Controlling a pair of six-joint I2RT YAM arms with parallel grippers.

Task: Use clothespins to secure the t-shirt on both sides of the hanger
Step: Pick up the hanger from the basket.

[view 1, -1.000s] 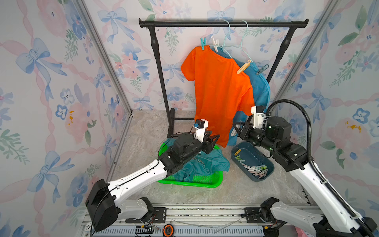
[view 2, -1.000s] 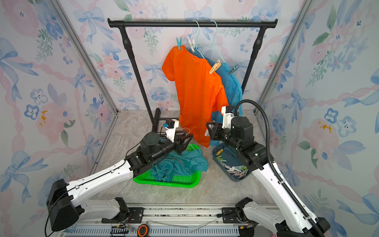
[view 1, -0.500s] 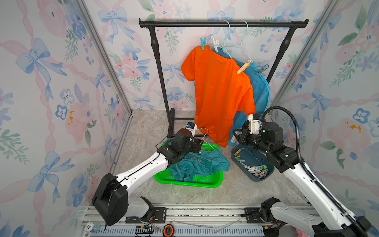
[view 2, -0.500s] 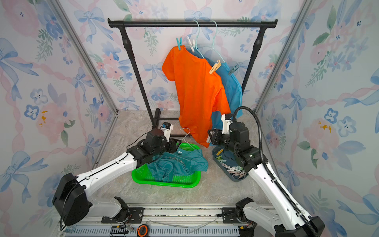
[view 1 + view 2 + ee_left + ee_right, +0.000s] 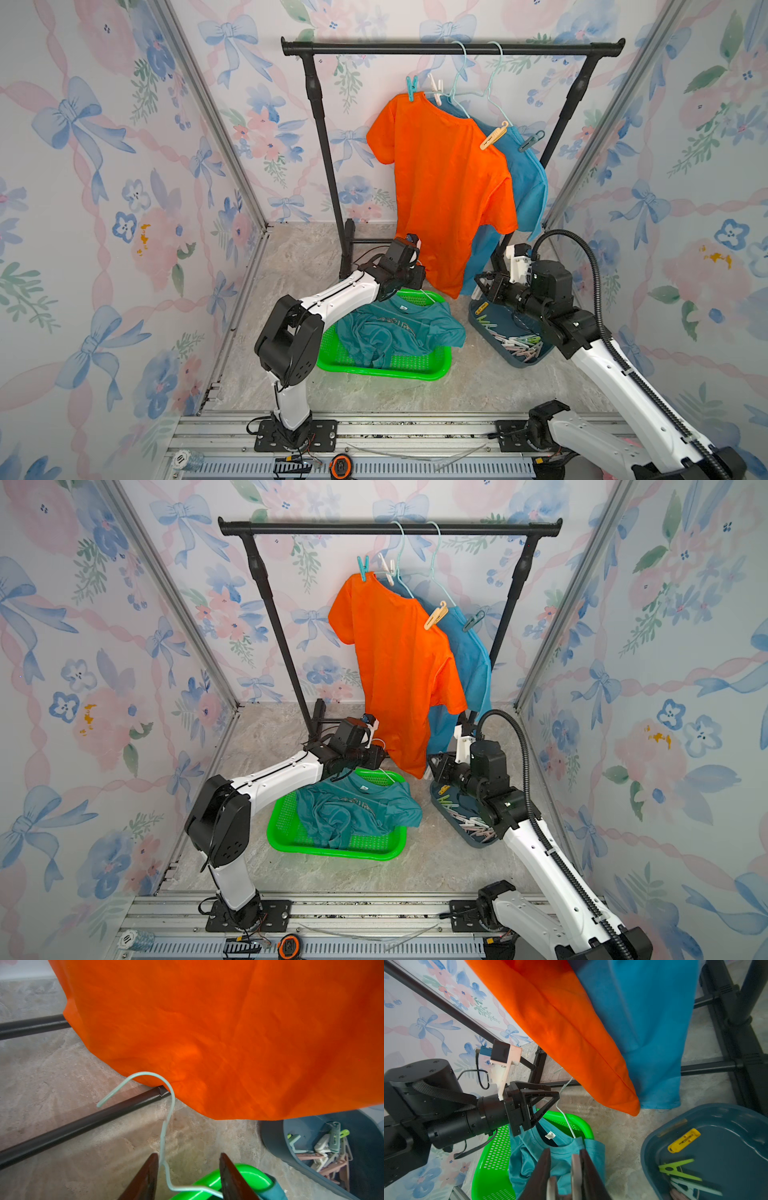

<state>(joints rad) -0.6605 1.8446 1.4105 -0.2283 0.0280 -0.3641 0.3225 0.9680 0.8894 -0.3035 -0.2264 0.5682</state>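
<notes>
We see a black rack (image 5: 453, 49) carrying an orange t-shirt (image 5: 444, 187) and a blue t-shirt (image 5: 525, 178), each pegged at both shoulders. On the floor (image 5: 299, 257) a green basket (image 5: 415, 368) holds a teal t-shirt (image 5: 395, 332) whose chest print we cannot read. Just beside it, a dark blue tray (image 5: 519, 362) holds the clothespins (image 5: 519, 343). The left hand (image 5: 189, 1156) stands apart around the neck of the hanger (image 5: 166, 1126), which sits in the teal collar. The right hand (image 5: 565, 1151) is clamped on a pale clothespin (image 5: 575, 1174). The white neck label (image 5: 550, 1135) is too blurred to read.
</notes>
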